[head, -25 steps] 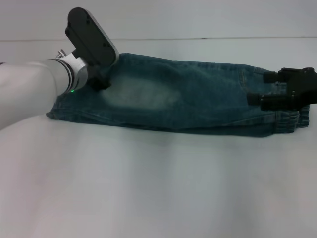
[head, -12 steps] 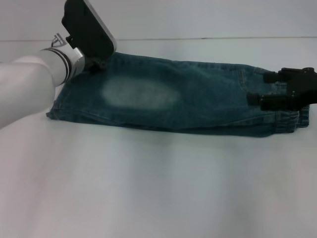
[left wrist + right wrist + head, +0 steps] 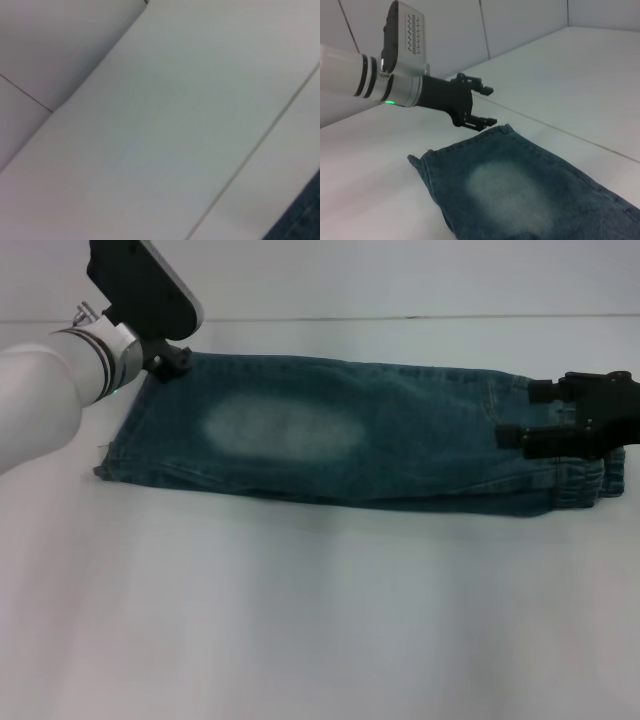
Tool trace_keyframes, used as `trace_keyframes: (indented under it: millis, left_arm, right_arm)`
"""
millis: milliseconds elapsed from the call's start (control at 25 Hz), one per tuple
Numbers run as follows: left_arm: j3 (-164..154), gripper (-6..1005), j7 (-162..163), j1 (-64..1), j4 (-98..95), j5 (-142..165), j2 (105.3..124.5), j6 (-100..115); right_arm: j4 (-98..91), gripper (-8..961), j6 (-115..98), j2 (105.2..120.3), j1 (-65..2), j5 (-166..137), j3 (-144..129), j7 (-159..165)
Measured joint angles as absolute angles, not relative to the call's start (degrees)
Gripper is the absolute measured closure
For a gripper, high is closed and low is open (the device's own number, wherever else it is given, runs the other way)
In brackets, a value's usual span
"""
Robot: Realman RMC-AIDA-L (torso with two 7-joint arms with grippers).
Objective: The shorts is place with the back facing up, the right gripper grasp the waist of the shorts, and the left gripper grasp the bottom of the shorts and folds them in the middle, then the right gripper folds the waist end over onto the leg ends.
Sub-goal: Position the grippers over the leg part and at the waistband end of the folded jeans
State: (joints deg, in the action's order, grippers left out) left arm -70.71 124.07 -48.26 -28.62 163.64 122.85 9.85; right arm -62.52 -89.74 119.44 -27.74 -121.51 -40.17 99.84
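Note:
The shorts (image 3: pixel 380 440) lie folded lengthwise on the white table, a faded patch facing up. The leg ends (image 3: pixel 115 455) point left and the ruffled waist (image 3: pixel 580 480) points right. The left gripper (image 3: pixel 172 360) hangs just past the far left corner of the leg ends, lifted off the cloth. In the right wrist view the left gripper (image 3: pixel 491 106) is open and holds nothing, above the hem corner of the shorts (image 3: pixel 520 195). The right gripper (image 3: pixel 520 415) stands open over the waist end, fingers spread wide, one finger (image 3: pixel 540 392) farther back.
White table (image 3: pixel 300 620) stretches broadly in front of the shorts. A pale wall (image 3: pixel 400 275) rises behind the table's far edge. The left wrist view shows bare table (image 3: pixel 150 125), a sliver of denim (image 3: pixel 302 225) and the pale wall.
The left gripper has risen and drawn back to the left, off the leg end it was resting on. The right gripper and the shorts have stayed put.

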Motion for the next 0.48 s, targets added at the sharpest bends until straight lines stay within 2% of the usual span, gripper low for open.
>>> trace_keyframes:
  millis: [200, 480]
  left_arm:
    - [-71.1, 237, 123.9, -43.6, -38.2, 161.6, 123.93, 20.5]
    - [-72.6, 238, 117.9, -35.8, -52.6, 142.8, 124.11, 39.5]
  right_arm:
    - [-62.5, 29, -89.7, 119.44, -27.8, -121.5, -40.2, 99.8]
    - [-62.5, 28, -89.1, 119.52, -27.6, -120.7, -39.7, 99.0]
